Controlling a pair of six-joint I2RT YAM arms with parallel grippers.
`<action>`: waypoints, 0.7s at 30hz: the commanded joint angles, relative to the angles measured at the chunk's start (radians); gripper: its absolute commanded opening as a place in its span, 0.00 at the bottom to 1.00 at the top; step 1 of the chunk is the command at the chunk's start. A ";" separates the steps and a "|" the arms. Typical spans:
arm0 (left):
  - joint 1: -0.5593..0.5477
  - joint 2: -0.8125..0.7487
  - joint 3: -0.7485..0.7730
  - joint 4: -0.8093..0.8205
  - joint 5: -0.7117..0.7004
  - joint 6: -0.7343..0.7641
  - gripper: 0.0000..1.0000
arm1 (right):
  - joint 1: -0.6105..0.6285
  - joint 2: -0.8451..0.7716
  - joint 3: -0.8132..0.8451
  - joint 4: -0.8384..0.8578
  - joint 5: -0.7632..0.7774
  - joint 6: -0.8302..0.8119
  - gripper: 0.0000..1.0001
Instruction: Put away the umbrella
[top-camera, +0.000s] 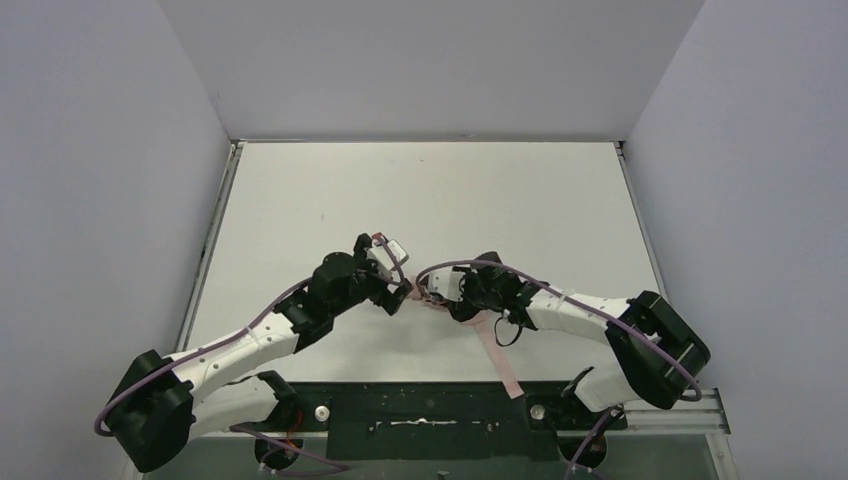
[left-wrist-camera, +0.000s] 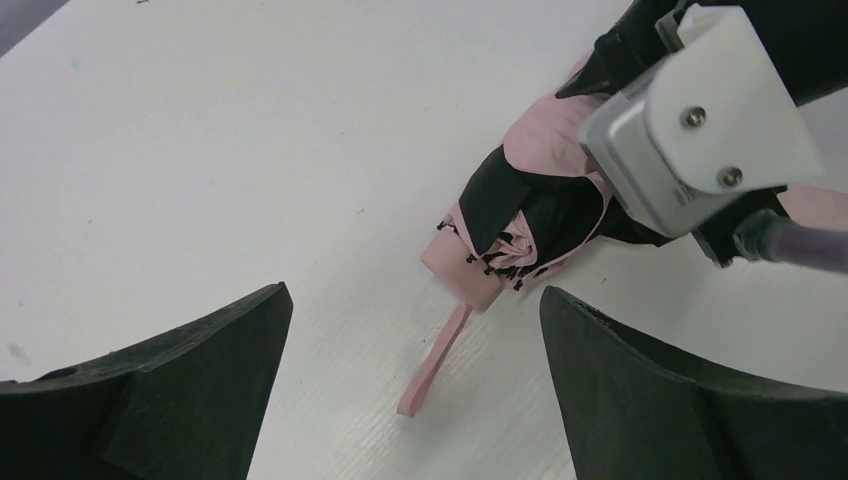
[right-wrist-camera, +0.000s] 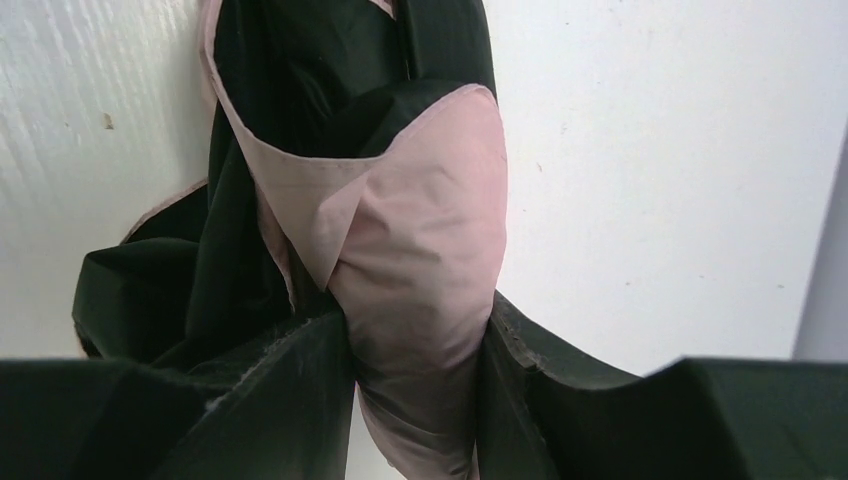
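White table (top-camera: 420, 190), pale walls (top-camera: 100, 150): right end effector (right-wrist-camera: 420, 345) pinches the umbrella (left-wrist-camera: 520, 190), left end effector (left-wrist-camera: 412, 295) gapes.

Left arm (top-camera: 235, 350), right arm (top-camera: 575, 308): white links, black joints, purple cables (left-wrist-camera: 800, 243); left gripper (left-wrist-camera: 415, 293) black, wedge-shaped fingers (left-wrist-camera: 150, 400).

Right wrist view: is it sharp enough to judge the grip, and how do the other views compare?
Right wrist view: too close; the pale pink and black folding umbrella fills it, and the fabric goes softer where the dark right gripper pinches it. Left wrist view: evenly lit, umbrella crisp, the open left gripper an underexposed silhouette. Top external view: flat diffuse light, faint shadows, umbrella tiny.
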 joint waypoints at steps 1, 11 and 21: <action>0.034 0.074 0.103 -0.024 0.151 -0.023 0.94 | 0.050 0.001 -0.112 0.103 0.178 -0.061 0.21; 0.089 0.342 0.292 -0.036 0.396 0.063 0.95 | 0.159 -0.028 -0.190 0.201 0.231 -0.061 0.19; 0.183 0.600 0.493 -0.212 0.809 0.137 0.95 | 0.244 -0.029 -0.223 0.236 0.283 -0.027 0.17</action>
